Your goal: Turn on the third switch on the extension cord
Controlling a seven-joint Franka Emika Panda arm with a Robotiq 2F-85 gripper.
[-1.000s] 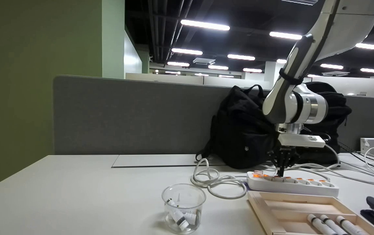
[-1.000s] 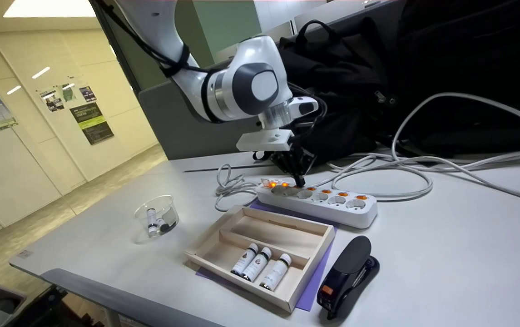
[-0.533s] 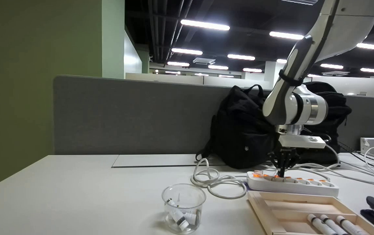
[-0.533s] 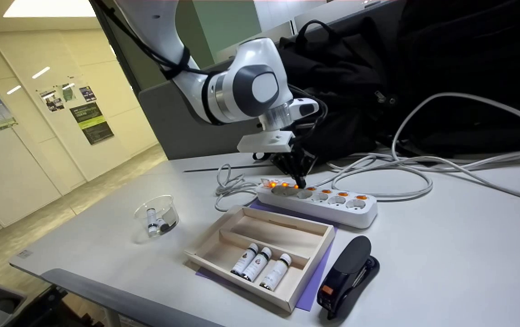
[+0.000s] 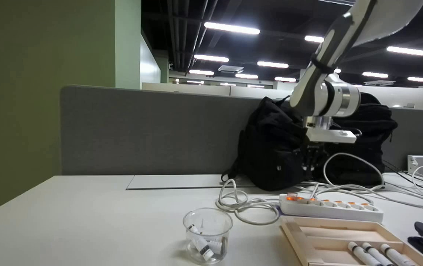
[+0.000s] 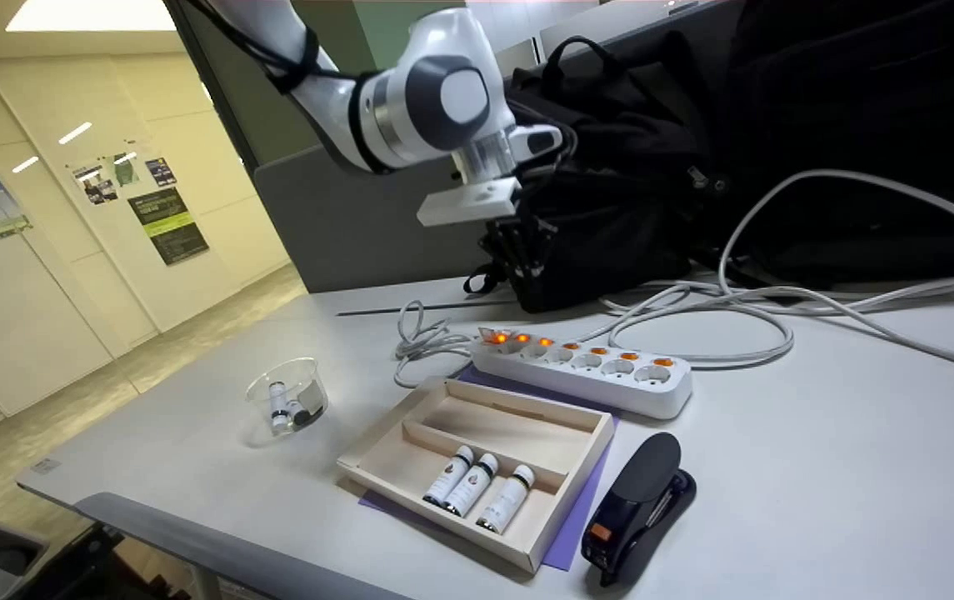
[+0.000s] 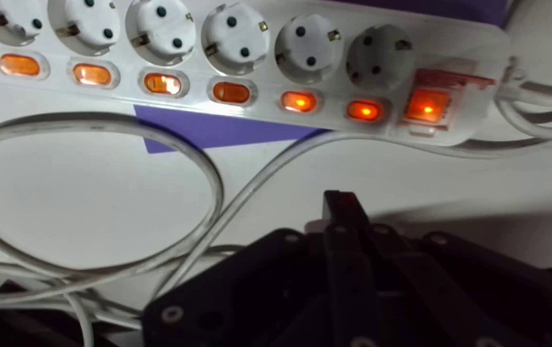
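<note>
My tool [image 7: 345,206] is closed, with nothing in it, and hangs above the table [image 6: 818,467], not touching the strip [image 6: 581,384], which rests there; in both exterior views the strip lies below my tip, toward 5 o'clock. In my wrist view its long axis runs nearly from 9 to 3, the 3 o'clock end dipping slightly, so it lies broadside across my reach on the 12 o'clock side, with a cable [image 7: 265,179] crossing between. Counted from the 3 o'clock end, square switch [image 7: 427,107] first, the third switch [image 7: 299,101] sits at 11 from my tip, the second switch [image 7: 365,111] close to 12, the square switch at 1. All three glow; the fourth switch [image 7: 231,92], between 10 and 11, is unlit. By that count I judge the press done, so my next move should go up and toward 6, away from the switches. Pushing toward 11 might put the third switch out, and a drift toward 10 might catch its unlit neighbour.
</note>
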